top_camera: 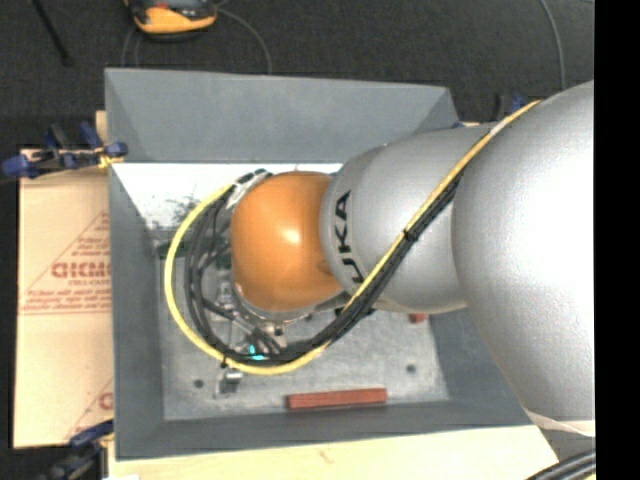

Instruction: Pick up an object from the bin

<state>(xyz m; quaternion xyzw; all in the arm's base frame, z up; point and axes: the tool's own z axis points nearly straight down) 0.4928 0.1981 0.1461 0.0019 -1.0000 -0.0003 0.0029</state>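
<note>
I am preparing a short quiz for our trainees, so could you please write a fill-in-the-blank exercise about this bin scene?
The long flat bar lying by the near wall of the bin is ____ in colour. The rounded cover on the wrist is ____. The arm enters the view from the ____.
Missing words: reddish-brown; orange; right.

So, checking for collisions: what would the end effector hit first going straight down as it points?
Probably bare grey bin floor. The end effector points down at it; the reddish-brown bar lies off to its side. The wrist hides much, so depth is unclear.
</note>
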